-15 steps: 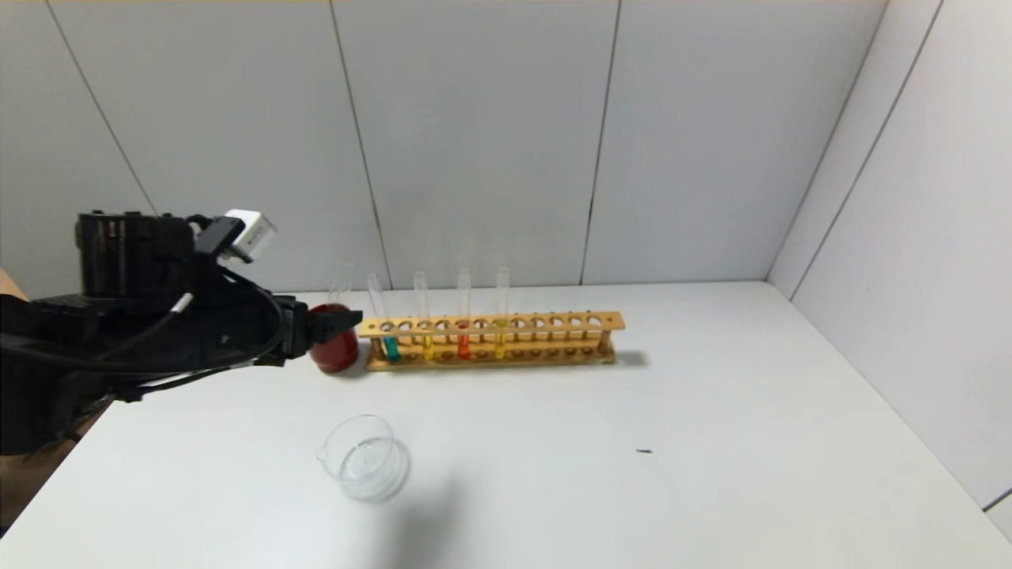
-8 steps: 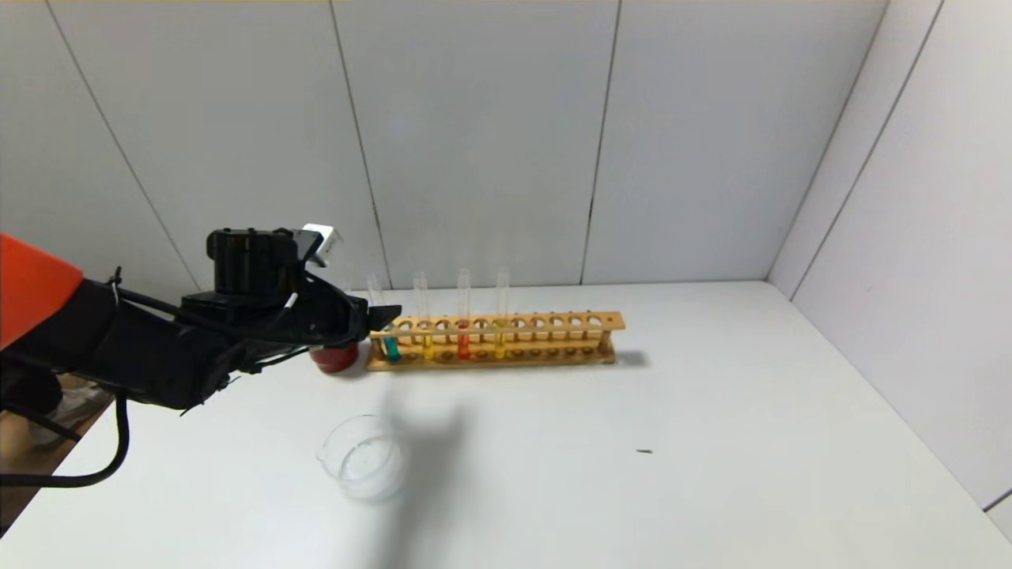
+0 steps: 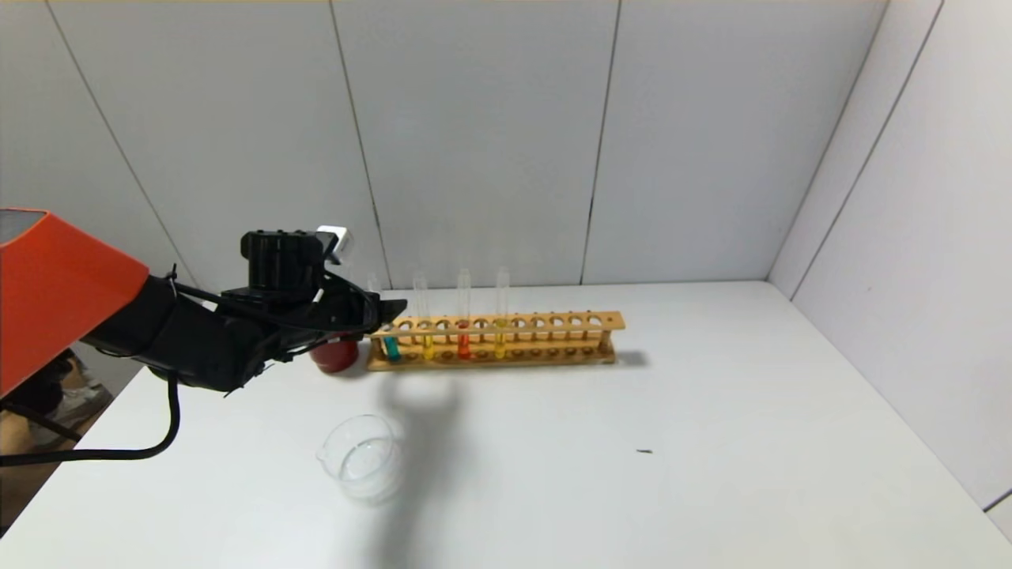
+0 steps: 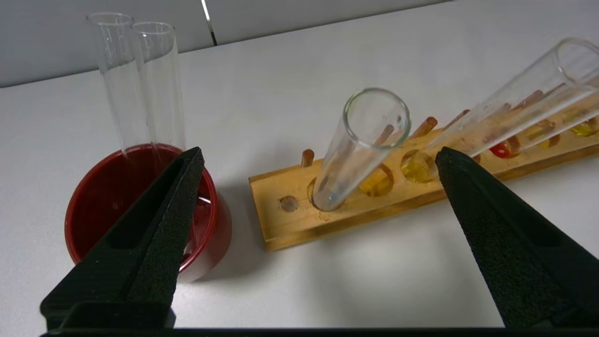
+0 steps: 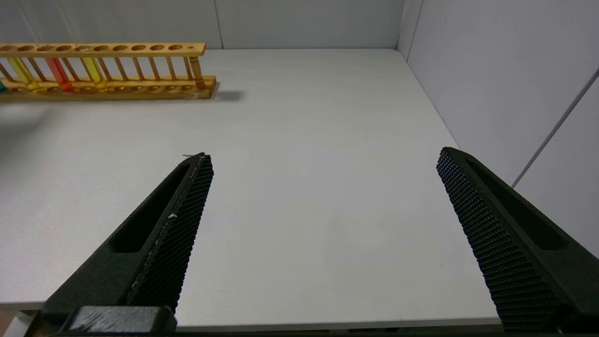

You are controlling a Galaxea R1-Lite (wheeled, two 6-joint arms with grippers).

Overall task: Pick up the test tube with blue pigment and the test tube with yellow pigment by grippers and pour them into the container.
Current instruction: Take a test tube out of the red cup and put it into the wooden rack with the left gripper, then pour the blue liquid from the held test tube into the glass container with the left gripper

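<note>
The test tube with blue pigment point(image 3: 390, 348) stands in the first hole at the left end of the wooden rack point(image 3: 553, 322). In the left wrist view its clear upper part point(image 4: 362, 140) shows and the liquid is hidden in the rack. My left gripper point(image 3: 389, 307) is open, its fingers either side of this tube's upper part without touching point(image 4: 319, 152). A test tube with yellow pigment point(image 3: 427, 346) stands two holes over point(image 4: 505, 112). The clear glass container point(image 3: 364, 458) sits nearer me. My right gripper point(image 5: 325, 154) is open and empty above the table's front right.
A dark red cup point(image 3: 335, 356) with two empty tubes point(image 4: 138, 84) stands just left of the rack. An orange-red tube point(image 3: 463, 344) and another yellow tube point(image 3: 500, 343) stand further along. Walls close the back and right.
My left arm has reached forward and to the right, from beside the red cup to the rack's left end. Its open fingers now flank the blue tube.
</note>
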